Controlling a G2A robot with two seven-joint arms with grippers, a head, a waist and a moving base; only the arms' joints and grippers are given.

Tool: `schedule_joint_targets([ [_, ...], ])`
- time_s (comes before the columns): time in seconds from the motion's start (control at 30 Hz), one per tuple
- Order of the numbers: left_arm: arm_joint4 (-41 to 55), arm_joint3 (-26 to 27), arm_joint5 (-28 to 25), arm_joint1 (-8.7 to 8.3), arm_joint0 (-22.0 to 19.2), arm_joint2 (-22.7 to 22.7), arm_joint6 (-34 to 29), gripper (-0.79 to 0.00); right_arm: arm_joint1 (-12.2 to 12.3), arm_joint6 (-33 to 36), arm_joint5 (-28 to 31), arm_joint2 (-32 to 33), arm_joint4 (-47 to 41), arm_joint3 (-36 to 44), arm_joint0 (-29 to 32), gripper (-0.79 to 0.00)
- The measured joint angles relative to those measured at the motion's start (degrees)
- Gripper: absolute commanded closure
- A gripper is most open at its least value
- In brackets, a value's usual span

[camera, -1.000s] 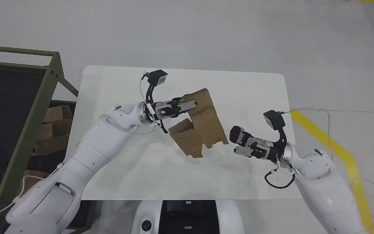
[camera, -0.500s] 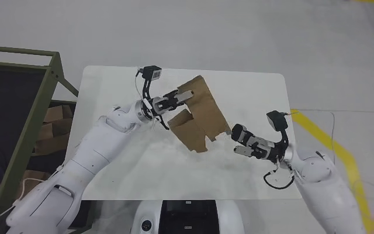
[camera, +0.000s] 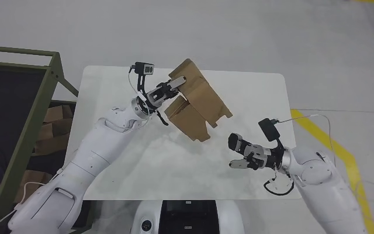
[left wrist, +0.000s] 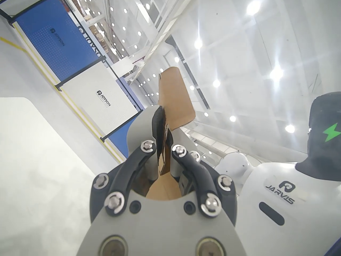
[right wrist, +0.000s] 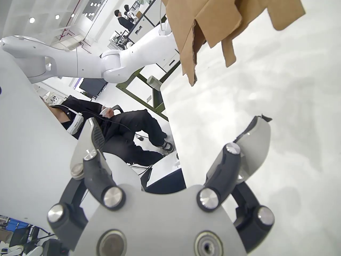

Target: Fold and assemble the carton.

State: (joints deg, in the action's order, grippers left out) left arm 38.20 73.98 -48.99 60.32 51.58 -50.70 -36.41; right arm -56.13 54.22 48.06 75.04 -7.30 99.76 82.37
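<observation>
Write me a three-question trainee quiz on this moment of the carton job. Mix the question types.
1. True or false: the carton lies flat on the table.
2. The left gripper is: A) open beside the carton, B) shut on the carton's edge, C) resting on the table.
3. Fill in: the right gripper is ____ and holds nothing.

Key: 1 false, it is held up off the table; 2 B; 3 open.
</observation>
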Motion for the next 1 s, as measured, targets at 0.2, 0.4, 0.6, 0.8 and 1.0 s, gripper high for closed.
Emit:
schedule_joint_targets([
  [0.2, 0.00, 0.17, 0.15, 0.01, 0.11, -0.04, 0.19, 0.000, -0.06, -0.50, -0.45, -0.46, 0.60, 0.70, 0.06, -0.785],
  [0.4, 2.07, 2.66, 3.86, 0.41, 1.67, -1.10, 1.45, 0.000, -0.36, -4.53, 1.00, -2.14, 4.88, 1.89, 0.26, -0.785],
  [0.6, 1.22, 2.41, 5.76, 1.10, 1.99, -1.37, 1.84, 0.000, -0.57, -8.97, 2.67, -2.74, 7.92, 2.04, 0.81, -0.640],
  [0.8, 0.12, 1.77, 8.58, 2.10, 1.85, -0.90, 3.90, 0.000, -0.85, -12.06, 1.37, -4.12, 11.42, 2.34, 0.58, -0.459],
  [1.0, -0.41, 1.41, 9.12, 3.05, 1.71, -0.62, 4.07, 0.000, -1.07, -14.60, -0.46, -5.11, 13.50, 1.94, -0.24, -0.351],
])
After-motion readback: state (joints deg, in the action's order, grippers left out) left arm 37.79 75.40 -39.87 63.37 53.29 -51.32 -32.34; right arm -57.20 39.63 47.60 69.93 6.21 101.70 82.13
